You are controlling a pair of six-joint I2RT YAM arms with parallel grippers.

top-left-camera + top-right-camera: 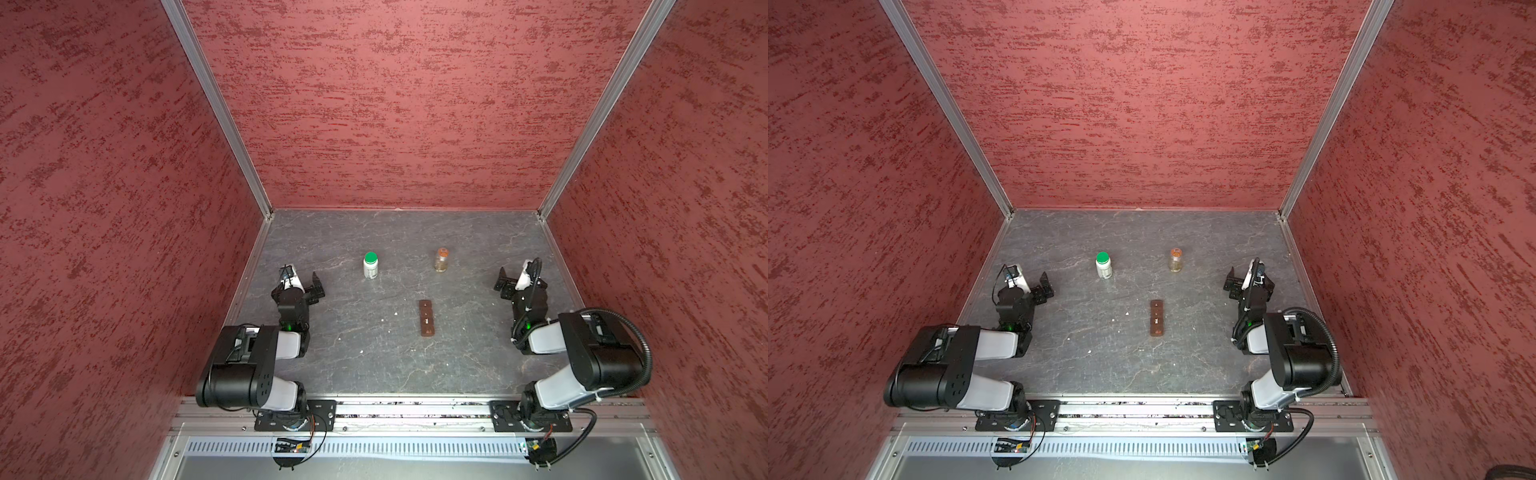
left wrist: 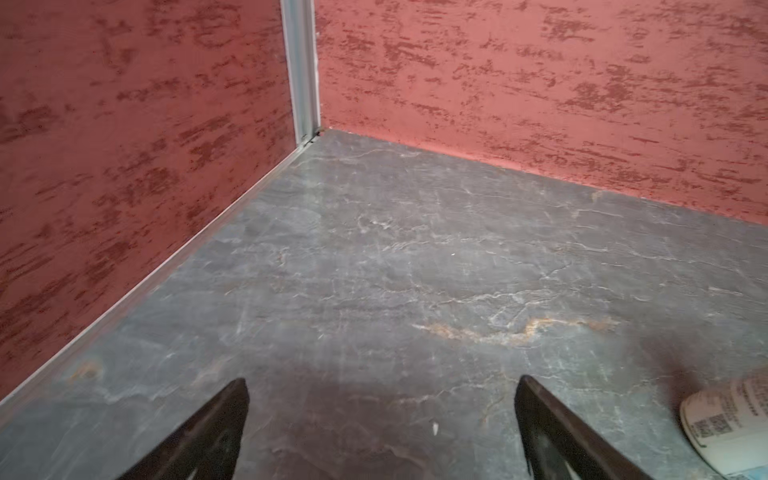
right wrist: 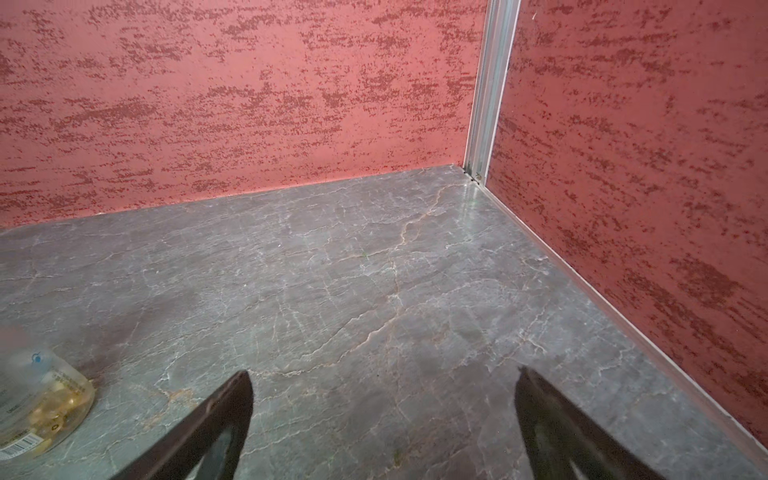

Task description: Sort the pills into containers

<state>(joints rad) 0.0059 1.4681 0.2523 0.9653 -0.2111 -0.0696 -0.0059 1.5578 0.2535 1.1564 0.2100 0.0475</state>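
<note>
Left wrist view: my left hand (image 2: 380, 384) stands wide with nothing between the jaws. The right wrist view shows my right hand (image 3: 382, 376) likewise wide and empty. In both top views each hand hovers at its own side of the table (image 1: 457, 365), well apart from the work. A few white pills (image 1: 382, 319) lie loose on the table, between my left hand and the brown box (image 1: 427, 318) near the middle. Beyond them stand the white bottle (image 1: 370, 265) and the clear bottle (image 1: 441, 260), upright and capped. Whether the box already holds pills I cannot tell. I judge the sorting barely begun, with the reach for a loose pill as the step in hand. That calls for my left hand, the nearer, to descend over one pill and narrow to a fine pinch.
</note>
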